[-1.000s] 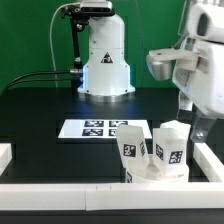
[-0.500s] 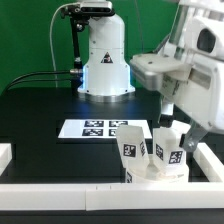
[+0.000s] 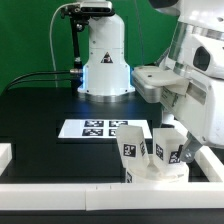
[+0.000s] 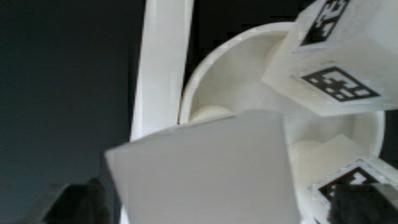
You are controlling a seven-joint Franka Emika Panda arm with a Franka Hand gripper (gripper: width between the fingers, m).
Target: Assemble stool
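Observation:
The stool's round white seat [image 3: 157,173] lies at the front of the exterior view's right with chunky white tagged legs standing on it. One leg [image 3: 132,148] stands on the left and one [image 3: 166,149] on the right. My gripper [image 3: 177,138] is low over the right leg. In the wrist view that leg [image 4: 199,165] fills the space between my dark fingers [image 4: 79,205]. A sliver of gap shows on one side, so the jaws look open around it. The seat rim [image 4: 217,78] and another tagged leg [image 4: 333,84] lie beyond.
The marker board [image 3: 96,128] lies flat behind the stool. White border rails run along the front [image 3: 90,190], the right [image 3: 208,160] and the left [image 3: 5,152]; one also shows in the wrist view [image 4: 164,60]. The robot base [image 3: 105,60] stands at the back.
My gripper has swung down and to the exterior view's left, from above the right rail onto the stool's right leg. The stool has not moved.

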